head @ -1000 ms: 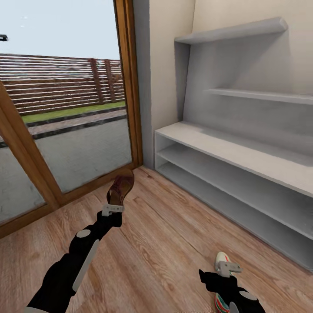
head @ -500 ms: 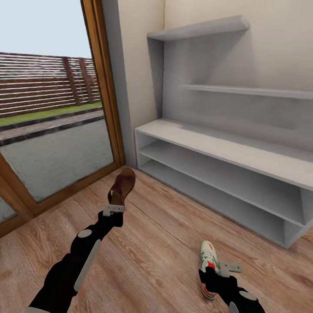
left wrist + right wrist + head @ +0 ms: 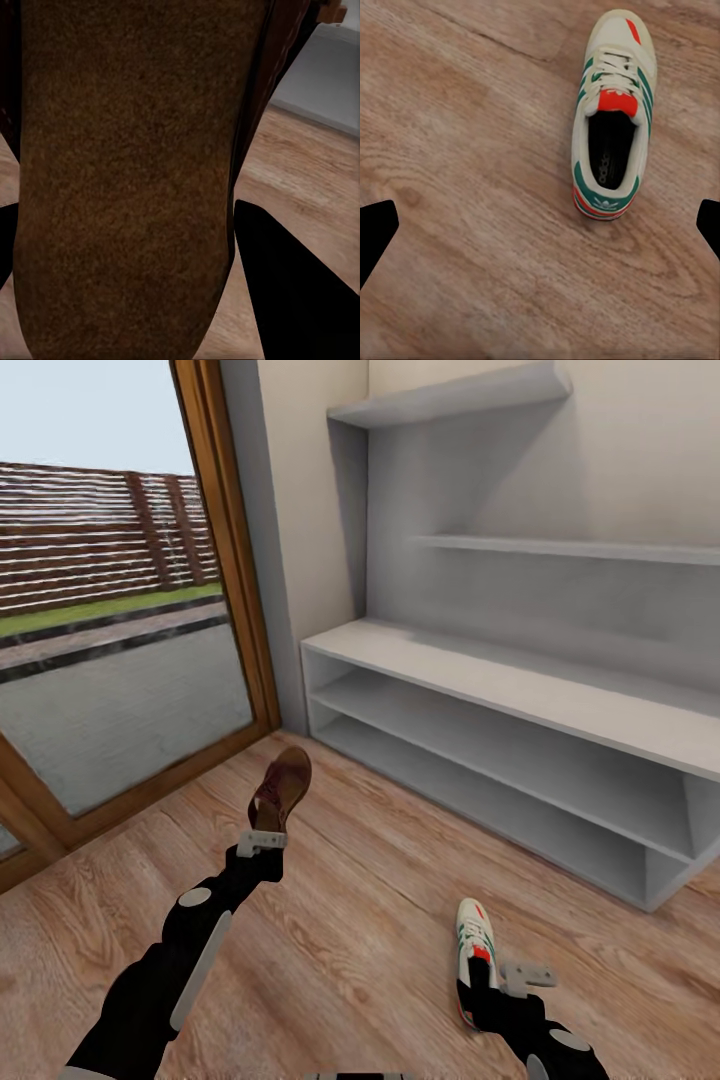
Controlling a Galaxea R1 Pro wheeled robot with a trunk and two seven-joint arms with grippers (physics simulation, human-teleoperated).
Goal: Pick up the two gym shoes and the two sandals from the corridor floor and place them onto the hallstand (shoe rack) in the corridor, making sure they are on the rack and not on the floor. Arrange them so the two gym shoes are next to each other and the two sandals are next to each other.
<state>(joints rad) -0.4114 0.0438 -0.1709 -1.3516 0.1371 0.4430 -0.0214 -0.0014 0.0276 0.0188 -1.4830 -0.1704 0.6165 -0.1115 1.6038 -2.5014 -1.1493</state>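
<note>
Sandal (image 3: 280, 792) clamped in left jaws; gym shoe (image 3: 612, 114) below spread right jaws.

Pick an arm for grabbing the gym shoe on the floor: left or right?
Right. The right gripper hovers open beside the gym shoe, which lies free on the floor. The left gripper already holds a sandal.

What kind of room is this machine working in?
Probably a home's entrance corridor: a low grey shoe rack against the wall, a glazed wood-framed door onto a yard, and a sneaker on the plank floor.
</note>
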